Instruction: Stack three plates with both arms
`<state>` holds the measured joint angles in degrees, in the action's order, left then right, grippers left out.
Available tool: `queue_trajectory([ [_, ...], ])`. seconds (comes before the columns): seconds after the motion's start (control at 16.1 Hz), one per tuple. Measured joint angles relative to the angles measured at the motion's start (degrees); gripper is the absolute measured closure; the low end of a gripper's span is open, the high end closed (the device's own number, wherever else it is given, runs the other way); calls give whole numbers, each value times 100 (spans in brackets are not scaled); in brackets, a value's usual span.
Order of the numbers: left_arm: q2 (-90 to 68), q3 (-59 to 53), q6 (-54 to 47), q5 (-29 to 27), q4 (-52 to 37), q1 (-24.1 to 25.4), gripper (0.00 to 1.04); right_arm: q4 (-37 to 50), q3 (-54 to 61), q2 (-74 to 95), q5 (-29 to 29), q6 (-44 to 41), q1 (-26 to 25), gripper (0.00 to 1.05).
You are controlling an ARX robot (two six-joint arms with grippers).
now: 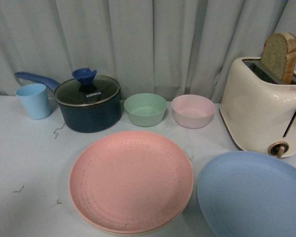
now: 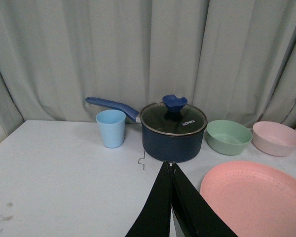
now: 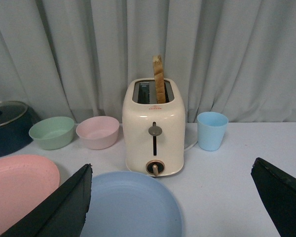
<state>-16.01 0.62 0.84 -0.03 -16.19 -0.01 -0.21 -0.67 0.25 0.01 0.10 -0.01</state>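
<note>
The pink plate lies in the middle of the table, and a paler cream rim shows under its near edge. To its right the light blue plate lies flat on the table, apart from it. Neither arm shows in the front view. In the left wrist view my left gripper is shut with nothing in it, hanging above the table just left of the pink plate. In the right wrist view my right gripper is wide open above the near side of the blue plate.
A cream toaster with a bread slice stands behind the blue plate. Along the back are a dark blue lidded pot, a blue cup, a green bowl and a pink bowl. Another blue cup stands beside the toaster.
</note>
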Motion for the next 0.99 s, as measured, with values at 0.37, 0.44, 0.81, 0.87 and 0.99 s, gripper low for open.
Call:
queue_trajectory([
  [0.37, 616, 0, 0, 0, 619, 0, 103, 0, 0, 0, 0, -2, 0, 6],
  [0.44, 944, 13, 2, -2, 1141, 0, 103, 0, 0, 0, 0, 0, 0, 6],
  [0.81, 1554, 2, 2, -2, 1622, 0, 103, 2, 0, 0, 0, 0, 0, 6],
  [0.87, 1554, 2, 0, -2, 1637, 0, 91, 2, 0, 0, 0, 0, 0, 6],
  [0.99, 1554, 4, 0, 0, 1639, 0, 86, 2, 0, 0, 0, 0, 0, 6],
])
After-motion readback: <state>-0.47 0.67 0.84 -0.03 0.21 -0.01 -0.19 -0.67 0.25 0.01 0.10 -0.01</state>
